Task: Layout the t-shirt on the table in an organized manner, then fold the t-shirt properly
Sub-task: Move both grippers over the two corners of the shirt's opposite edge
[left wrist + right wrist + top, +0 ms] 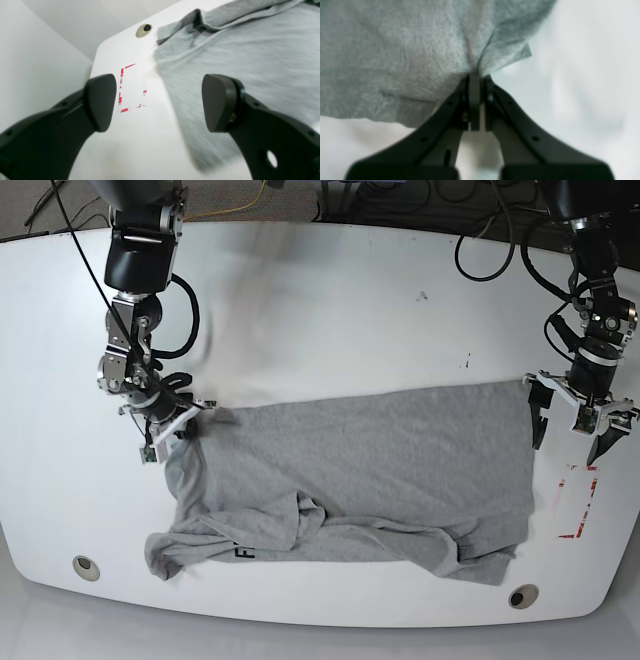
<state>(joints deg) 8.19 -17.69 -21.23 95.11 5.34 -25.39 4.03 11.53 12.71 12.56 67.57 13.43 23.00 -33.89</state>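
The grey t-shirt (370, 465) lies spread across the white table (330, 320), its lower hem side bunched and folded over, with black lettering partly showing there. My right gripper (192, 414) is shut on the shirt's upper left corner. Close up, that right gripper (476, 75) pinches a puckered fold of the t-shirt (395, 50). My left gripper (570, 428) hovers open at the shirt's right edge. In the left wrist view the left gripper (160, 102) has its jaws wide apart, with the t-shirt (237, 55) edge running between them and nothing gripped.
A red rectangular outline (578, 502) marks the table right of the shirt, also seen as the red outline (131, 87) up close. Round holes (86, 568) (522, 595) sit near the front edge. Cables (490, 230) trail along the back edge.
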